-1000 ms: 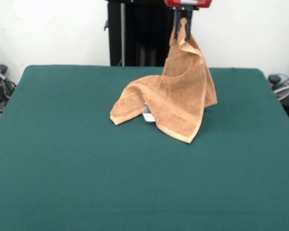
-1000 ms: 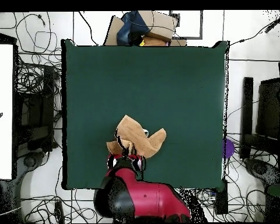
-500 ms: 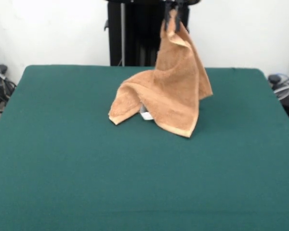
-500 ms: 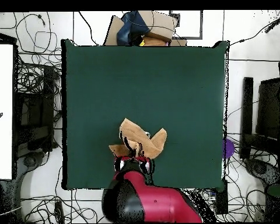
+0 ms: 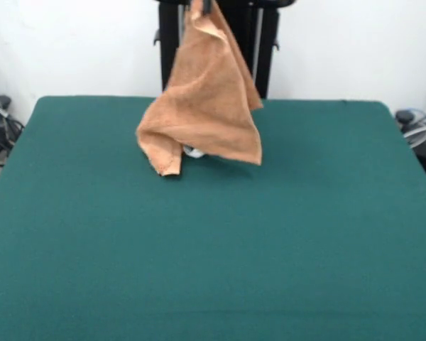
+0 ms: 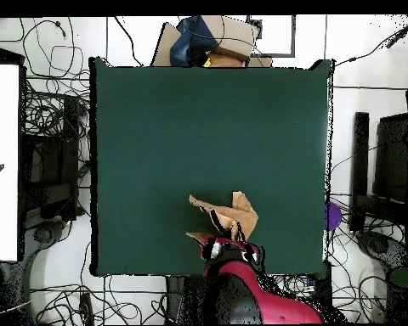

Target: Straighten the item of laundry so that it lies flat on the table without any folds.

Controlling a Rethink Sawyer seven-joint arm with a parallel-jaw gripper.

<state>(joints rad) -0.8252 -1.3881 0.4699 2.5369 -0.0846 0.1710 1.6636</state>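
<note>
While hanging by one corner from closed jaws at the gripper [image 6: 227, 249], towel [image 5: 202, 106] drapes limp over the far side of the surface [image 5: 213, 263], low end just touching. Probably light, soft, floppy; best gripped at corners.

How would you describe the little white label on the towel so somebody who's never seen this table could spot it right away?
Start at the green table and find the tan towel hanging in a peak toward the far side, its top corner pinched by the tool. Look under its lower hem, between the two drooping corners. The label is the only white bit there, peeking out against tan cloth and green felt.
</note>
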